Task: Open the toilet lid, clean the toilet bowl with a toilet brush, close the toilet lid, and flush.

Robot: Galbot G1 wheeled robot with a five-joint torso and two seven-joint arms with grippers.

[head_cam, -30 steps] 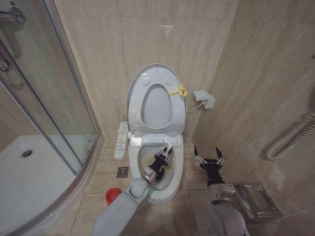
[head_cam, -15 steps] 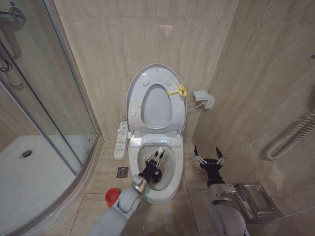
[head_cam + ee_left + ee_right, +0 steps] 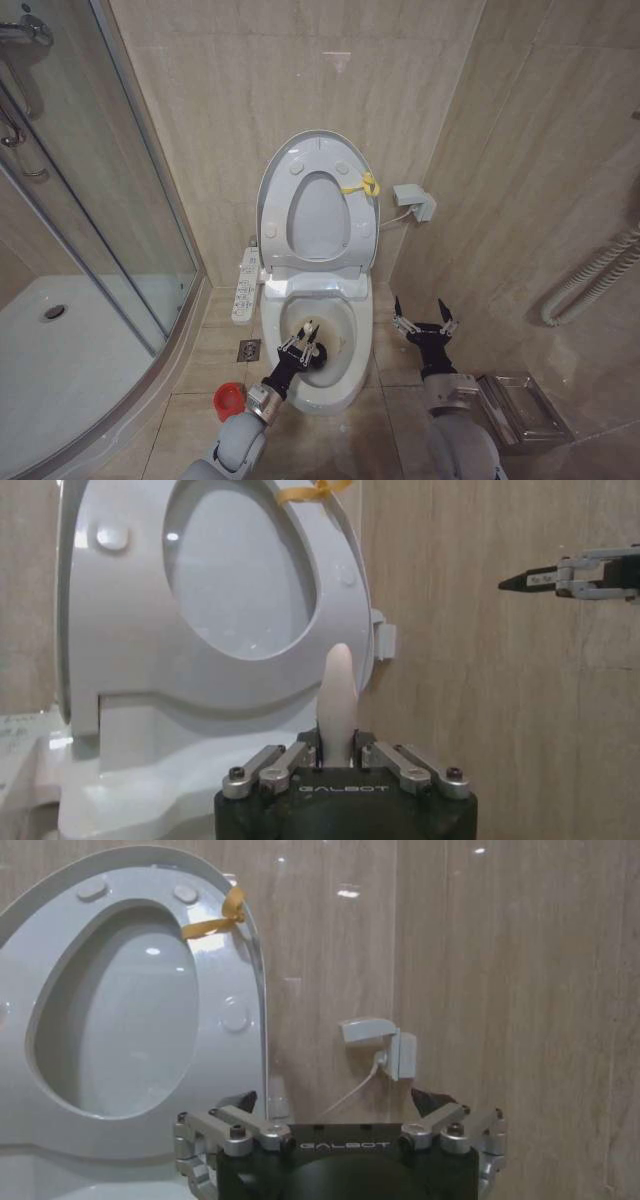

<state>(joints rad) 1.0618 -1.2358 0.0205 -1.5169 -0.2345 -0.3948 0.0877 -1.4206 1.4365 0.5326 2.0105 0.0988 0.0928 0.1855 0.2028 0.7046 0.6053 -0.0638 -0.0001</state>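
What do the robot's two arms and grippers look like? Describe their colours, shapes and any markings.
Both arms are smooth, rounded light-grey tubes ending in a silver metal wrist ring. The left gripper and right gripper have black bodies with slim, pointed dark fingers on silver bolted linkages. Each wrist view shows GALBOT lettered in white on the black gripper body. No loose cables are visible.

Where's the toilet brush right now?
In the head view, the toilet brush is held by the left gripper over the toilet bowl, below the raised toilet lid.
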